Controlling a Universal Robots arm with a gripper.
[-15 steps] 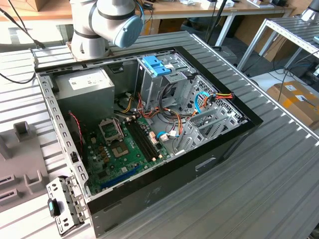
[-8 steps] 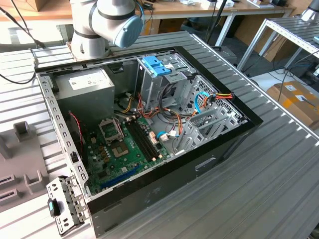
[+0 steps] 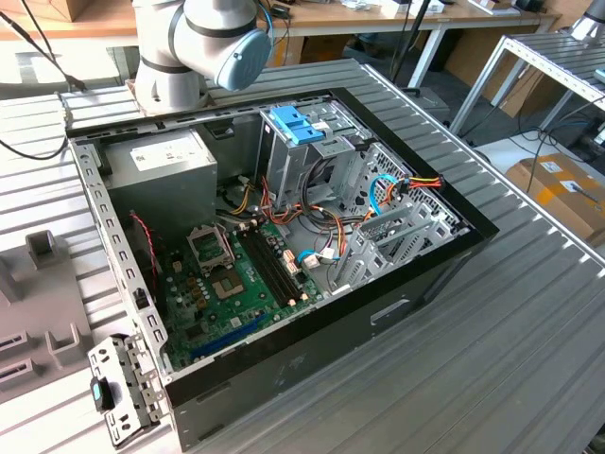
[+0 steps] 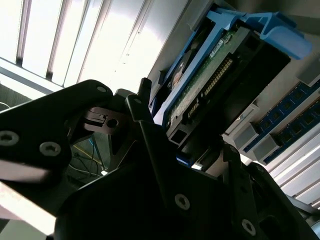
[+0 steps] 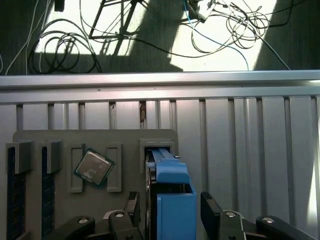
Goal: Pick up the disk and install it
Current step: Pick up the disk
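One flat dark disk (image 5: 172,175) with bright blue plastic rails, one square silver processor chip (image 5: 94,167), two dark memory sticks (image 5: 14,200), one grey slotted holder (image 5: 60,137), one black claw (image 5: 170,210). On the ribbed metal surface (image 3: 492,359): one open black computer case (image 3: 284,378), one green motherboard (image 3: 217,293), one grey metal box (image 3: 161,165), one paler blue slotted tray (image 3: 295,123).

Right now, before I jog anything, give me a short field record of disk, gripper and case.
disk: upright in a slot of the grey holder, blue rails showing
gripper: straddling the disk; grip state unclear
processor chip: lying askew on the same holder
computer case: open, on the ribbed table
install: not yet done
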